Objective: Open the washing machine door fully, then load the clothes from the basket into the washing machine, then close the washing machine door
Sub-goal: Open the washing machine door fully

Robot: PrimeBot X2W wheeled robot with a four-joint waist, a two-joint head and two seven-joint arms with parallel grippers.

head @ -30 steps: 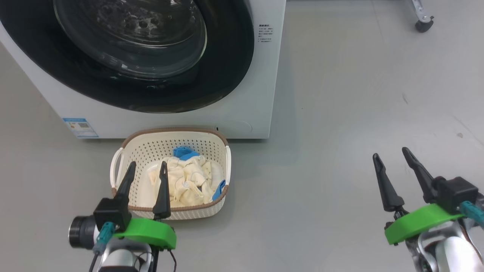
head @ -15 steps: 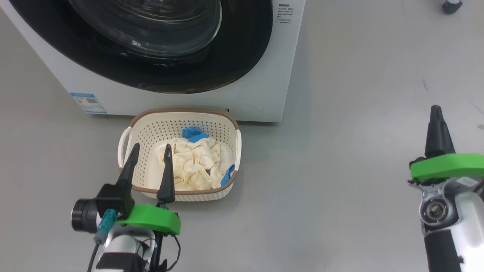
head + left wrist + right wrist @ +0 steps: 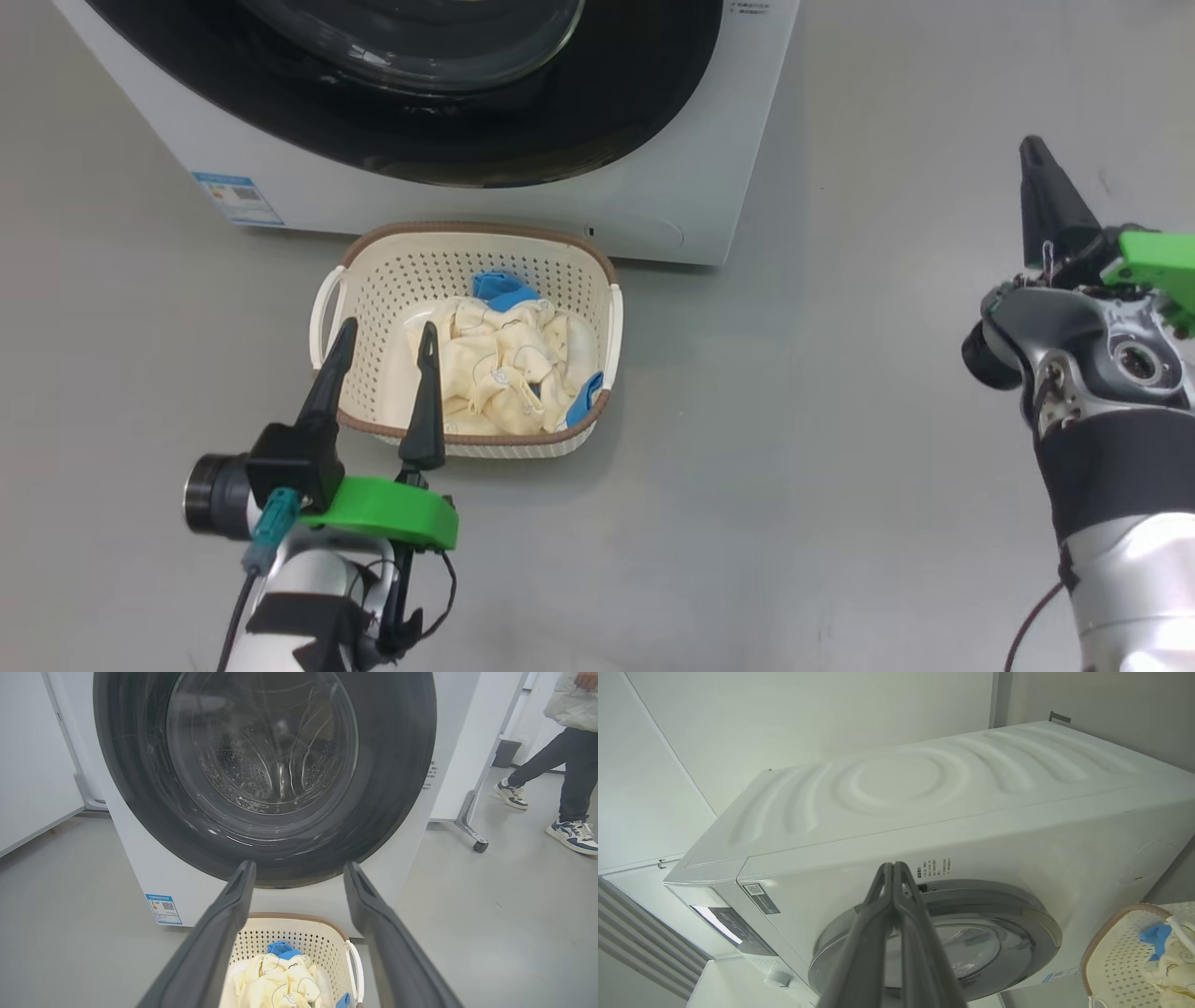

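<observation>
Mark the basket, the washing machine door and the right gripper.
basket (image 3: 420, 271), head view, perforated back wall.
washing machine door (image 3: 131, 788), left wrist view, black rim.
right gripper (image 3: 893, 868), right wrist view, shut fingertips.

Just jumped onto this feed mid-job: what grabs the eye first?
The washing machine door, big, black-rimmed and shut, dominates the left wrist view. Before it on the floor sits the basket holding cream and blue clothes, the open left gripper above its near side. The right gripper, fingers pressed together, points toward the washing machine.
</observation>
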